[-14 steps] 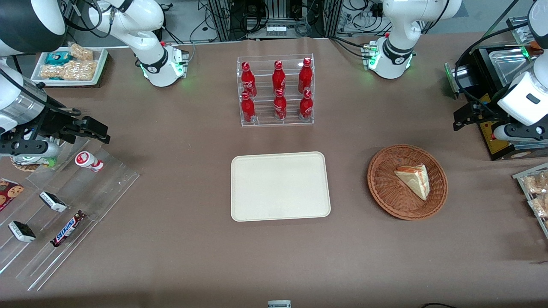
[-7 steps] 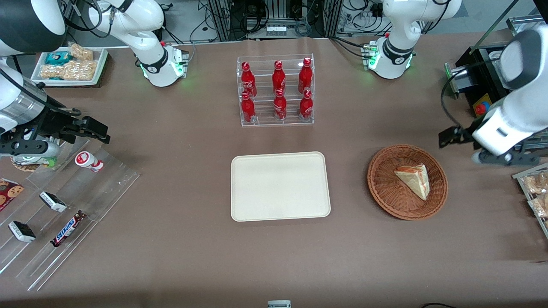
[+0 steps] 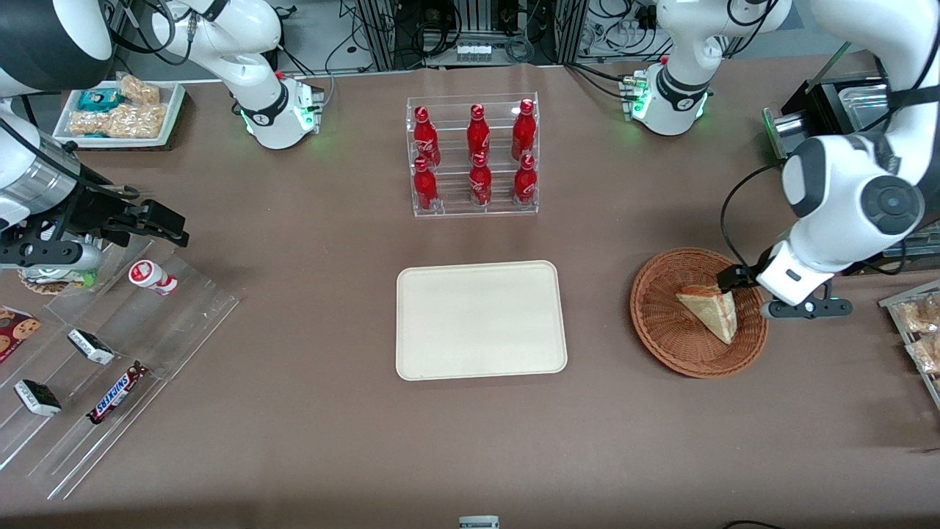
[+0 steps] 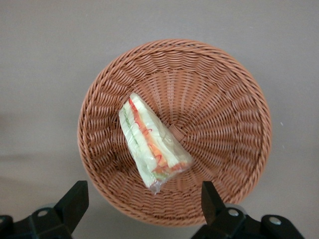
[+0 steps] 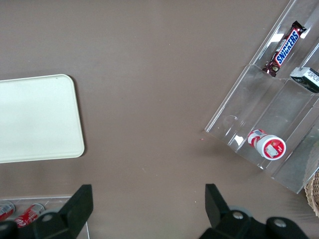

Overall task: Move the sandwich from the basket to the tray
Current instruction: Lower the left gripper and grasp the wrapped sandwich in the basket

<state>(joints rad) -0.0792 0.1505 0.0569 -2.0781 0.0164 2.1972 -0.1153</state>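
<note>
The sandwich (image 3: 711, 310) (image 4: 152, 144), a wrapped pale wedge with red, orange and green filling, lies in the round wicker basket (image 3: 664, 323) (image 4: 224, 99). My left gripper (image 3: 743, 283) (image 4: 142, 200) hovers above the basket's rim on the side toward the working arm's end of the table. It is open wide and holds nothing; its two black fingertips (image 4: 75, 198) straddle the rim, just short of the sandwich's tip. The cream tray (image 3: 481, 319) (image 5: 35, 119) lies flat and bare beside the basket, toward the parked arm's end.
A clear rack of red bottles (image 3: 474, 158) stands farther from the front camera than the tray. Bagged snacks (image 3: 922, 330) and a black box (image 3: 830, 125) lie at the working arm's end. Stepped acrylic racks with snacks (image 3: 110, 353) sit at the parked arm's end.
The left arm swung in from the working arm's end of the table and came down over the basket's rim. Sandwich, basket and tray have not moved.
</note>
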